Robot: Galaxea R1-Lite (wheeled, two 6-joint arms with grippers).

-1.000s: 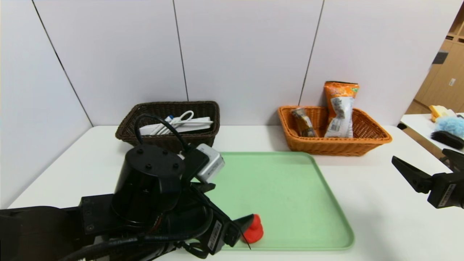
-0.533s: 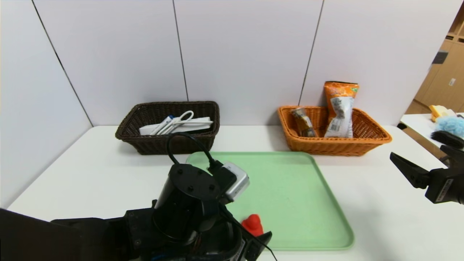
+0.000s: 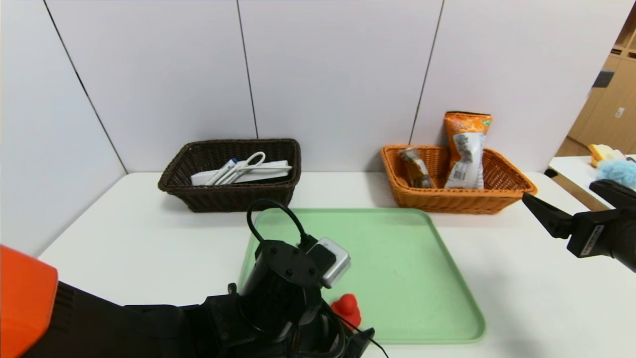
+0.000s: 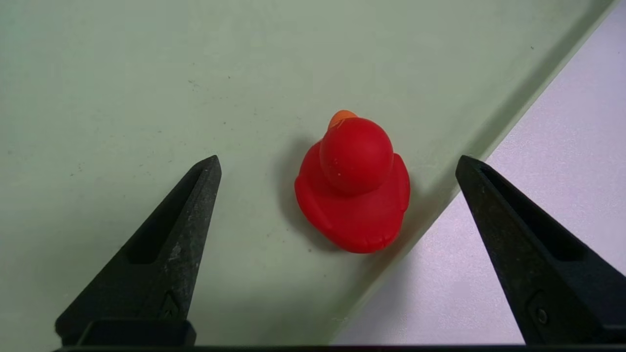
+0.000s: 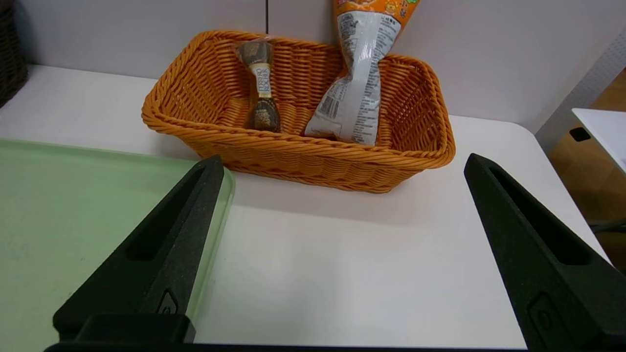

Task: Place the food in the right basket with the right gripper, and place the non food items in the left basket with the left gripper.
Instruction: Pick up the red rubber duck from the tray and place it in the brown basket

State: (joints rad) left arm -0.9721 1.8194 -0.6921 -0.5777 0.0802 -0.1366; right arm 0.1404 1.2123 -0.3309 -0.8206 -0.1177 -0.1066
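A small red rubber duck (image 3: 347,309) (image 4: 353,188) with an orange beak sits at the near edge of the green tray (image 3: 397,258) (image 4: 146,73). My left gripper (image 4: 337,166) is open above the duck, one finger on each side, not touching it. In the head view the left arm covers most of the gripper. My right gripper (image 5: 342,166) (image 3: 571,209) is open and empty over the table, right of the tray, in front of the orange basket (image 3: 512,191) (image 5: 303,161). That basket holds an orange snack bag (image 3: 466,149) (image 5: 357,83) and a brown chocolate pack (image 3: 416,168) (image 5: 261,88).
The dark brown basket (image 3: 228,194) at the back left holds a white box and a white cable (image 3: 243,166). A side table at the far right carries a blue fluffy thing (image 3: 616,171). A white wall stands close behind both baskets.
My left arm has swung right and down, so its gripper now hangs over the duck. My right gripper has moved a little up and to the left, toward the orange basket.
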